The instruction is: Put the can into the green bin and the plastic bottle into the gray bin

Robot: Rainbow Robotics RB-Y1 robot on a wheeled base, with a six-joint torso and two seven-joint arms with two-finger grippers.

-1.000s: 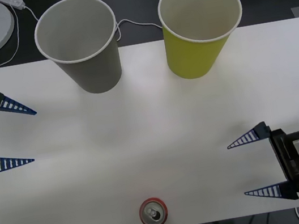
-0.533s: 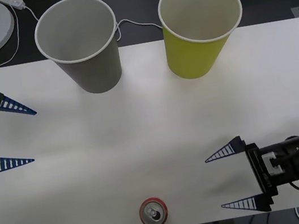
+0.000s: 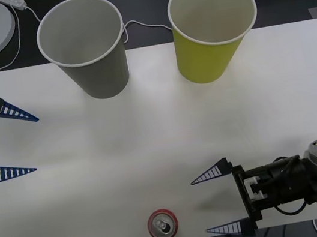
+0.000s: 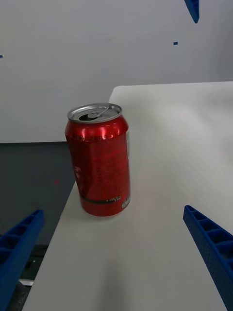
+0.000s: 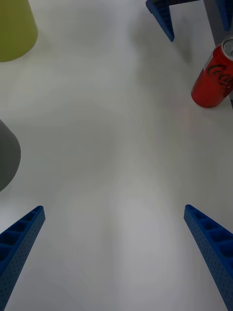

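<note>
Right claw has advanced toward the can; both bins hold nothing.

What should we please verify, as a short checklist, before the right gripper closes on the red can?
1. Right gripper open: ok.
2. Small red metal can upright: ok.
3. Can between the gripper's fingers: not ok, it stands ahead of the tips.
4. Can safely on the white table: cannot tell, it sits at the near edge.
5. Yellow-green paper cup upright, mouth open: ok.
6. Left gripper out of the way: ok, at the table's left side.
</note>
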